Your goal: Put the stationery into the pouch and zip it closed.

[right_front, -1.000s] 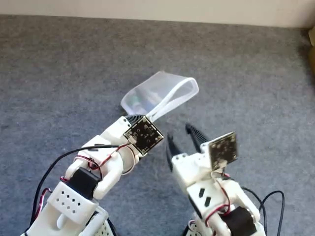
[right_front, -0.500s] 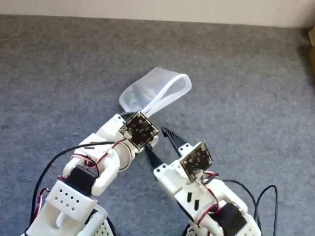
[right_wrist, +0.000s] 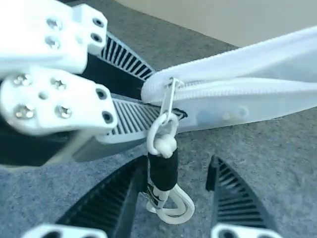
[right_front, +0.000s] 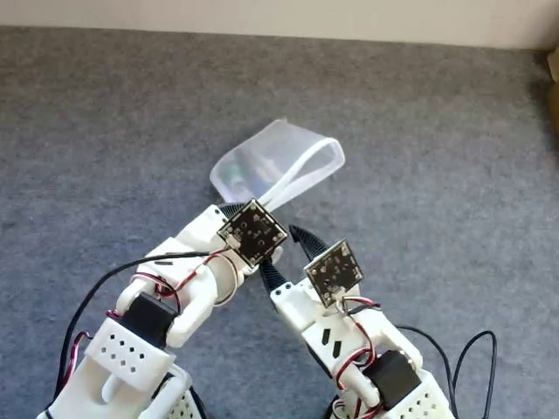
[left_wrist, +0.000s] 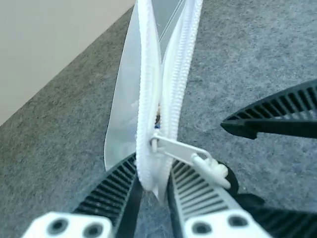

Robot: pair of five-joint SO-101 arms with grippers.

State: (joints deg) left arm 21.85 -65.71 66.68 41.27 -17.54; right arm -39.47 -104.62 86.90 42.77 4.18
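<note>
A translucent white pouch [right_front: 262, 161] lies on the grey carpet, its zipper band [right_front: 301, 170] arched open at the far end. My left gripper [left_wrist: 153, 191] is shut on the pouch's near end, right by the zipper slider [left_wrist: 154, 144]. In the right wrist view the slider [right_wrist: 171, 87] carries a metal pull [right_wrist: 167, 104] with a white knotted cord and black sleeve [right_wrist: 162, 171] hanging down. My right gripper [right_wrist: 178, 191] is open with that cord between its two black fingers. Seen from above, the right gripper [right_front: 288, 253] sits just beside the left gripper [right_front: 240, 214].
Grey carpet [right_front: 437, 157] spreads all round the pouch. A pale wall strip [right_front: 279, 16] runs along the far edge. Cables [right_front: 96, 297] trail from both arms near the front.
The right arm swung left and forward, bringing its open fingers around the zipper pull beside the left gripper. The pouch shifted slightly; the left gripper kept its hold.
</note>
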